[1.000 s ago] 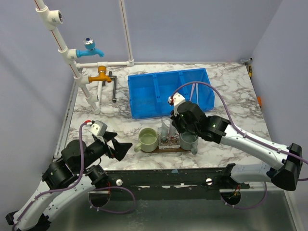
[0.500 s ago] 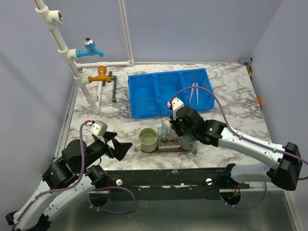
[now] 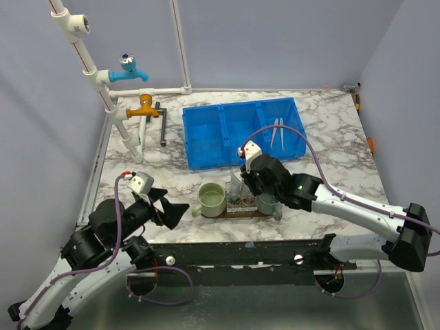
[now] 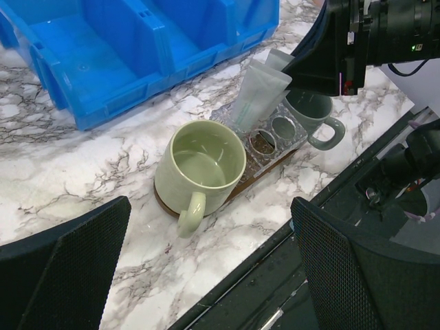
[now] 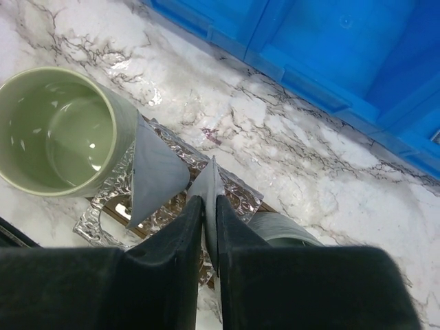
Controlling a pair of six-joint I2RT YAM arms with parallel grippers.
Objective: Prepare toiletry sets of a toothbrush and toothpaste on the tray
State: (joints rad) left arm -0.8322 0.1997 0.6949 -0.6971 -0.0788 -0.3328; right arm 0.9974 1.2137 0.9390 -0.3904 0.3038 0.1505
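— Looking down from the top, where is the tray (image 3: 240,214)?
— Low in the middle of the frame; a green cup (image 3: 211,199) sits on its left end; a grey cup (image 3: 269,201) is at its right end; a clear holder (image 3: 240,202) lies between them.
— And the tubes?
— Two stand up in the holder; in the right wrist view one tube (image 5: 212,180) is in the middle; the other tube (image 5: 155,172) leans just left of it, next to the green cup.
— What about the right gripper (image 5: 210,206)?
— Its two fingers sit close on both sides of the middle tube's flat top; I cannot tell if they squeeze it or are loose.
— And the left gripper (image 3: 175,210)?
— Spread wide and holding nothing; it hangs at the lower left, apart from the cups.
— Any brushes?
— Thin brushes (image 3: 277,133) lie in the right box of the blue bin (image 3: 206,137), up above the tray.
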